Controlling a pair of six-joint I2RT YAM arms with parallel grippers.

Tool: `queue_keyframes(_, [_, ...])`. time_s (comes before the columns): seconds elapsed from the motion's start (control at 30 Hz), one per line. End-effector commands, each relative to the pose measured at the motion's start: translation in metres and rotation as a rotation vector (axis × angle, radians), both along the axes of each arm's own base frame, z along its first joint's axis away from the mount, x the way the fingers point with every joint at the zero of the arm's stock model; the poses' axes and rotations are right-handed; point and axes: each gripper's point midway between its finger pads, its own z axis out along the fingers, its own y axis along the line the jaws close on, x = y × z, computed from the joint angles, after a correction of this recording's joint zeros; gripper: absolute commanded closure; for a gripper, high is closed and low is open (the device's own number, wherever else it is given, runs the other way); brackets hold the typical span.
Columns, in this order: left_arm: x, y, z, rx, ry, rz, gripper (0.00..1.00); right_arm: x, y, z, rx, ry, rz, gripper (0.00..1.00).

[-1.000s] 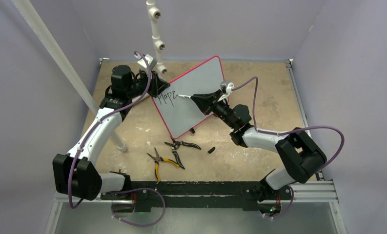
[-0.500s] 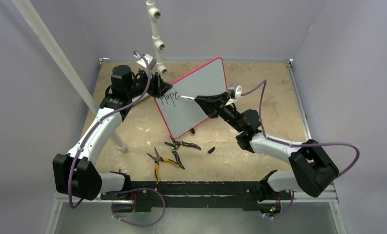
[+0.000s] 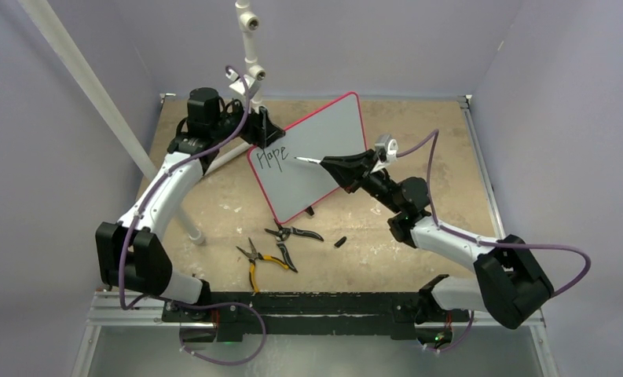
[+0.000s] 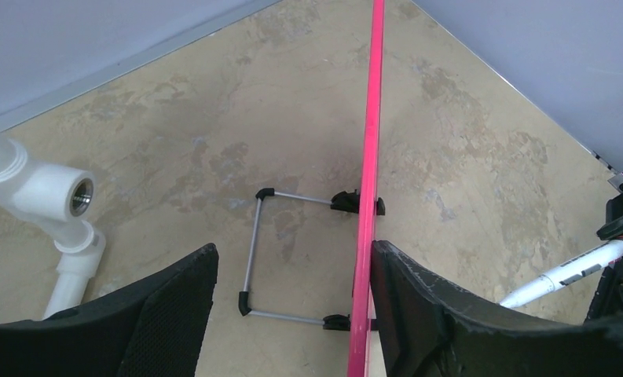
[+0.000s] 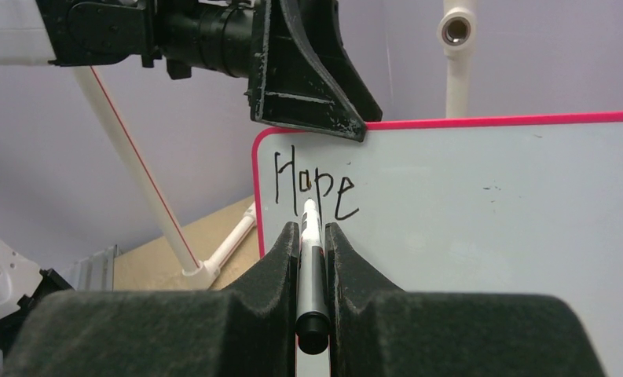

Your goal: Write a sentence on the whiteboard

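Observation:
The whiteboard (image 3: 320, 153) stands tilted on its wire stand (image 4: 253, 243), its pink frame (image 4: 368, 196) seen edge-on in the left wrist view. Of the sentence, only the black word "Hope" (image 3: 273, 156) (image 5: 312, 184) shows, at the board's upper left. My left gripper (image 3: 262, 128) (image 4: 292, 263) is open astride that corner. The frame lies against the right finger (image 4: 418, 302), and the other finger is well clear. My right gripper (image 3: 333, 162) (image 5: 312, 232) is shut on a white and black marker (image 5: 311, 259). Its tip (image 3: 297, 159) sits just right of the word; contact is unclear.
Yellow-handled pliers (image 3: 262, 259), black pliers (image 3: 292, 234) and a small black cap (image 3: 340, 241) lie on the tan table in front of the board. White PVC pipes stand behind the board (image 3: 249, 47) and slant down at the left (image 3: 96, 102). Walls close in on three sides.
My left gripper has opened off the board's upper left corner and that arm has shifted a little toward the back. My right arm has drawn the marker back to the right.

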Motion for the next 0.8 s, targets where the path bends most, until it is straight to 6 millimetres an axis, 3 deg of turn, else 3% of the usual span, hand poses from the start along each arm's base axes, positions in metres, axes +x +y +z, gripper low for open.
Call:
queue_keyframes(0.0, [0.009, -0.004, 0.004, 0.002, -0.005, -0.042, 0.31, -0.006, 0.0, 0.006, -0.009, -0.048, 0.042, 1.0])
queue_keyframes(0.17, [0.014, -0.01, -0.01, -0.005, 0.037, -0.066, 0.32, 0.006, 0.004, 0.002, -0.011, -0.025, 0.026, 1.0])
queue_keyframes(0.3, [0.015, -0.012, -0.015, -0.007, 0.042, -0.077, 0.39, 0.017, 0.004, 0.008, -0.007, -0.025, -0.007, 1.0])
queue_keyframes(0.77, [0.01, -0.015, -0.019, -0.023, 0.032, -0.107, 0.75, 0.061, -0.006, 0.026, 0.055, -0.01, -0.121, 1.0])
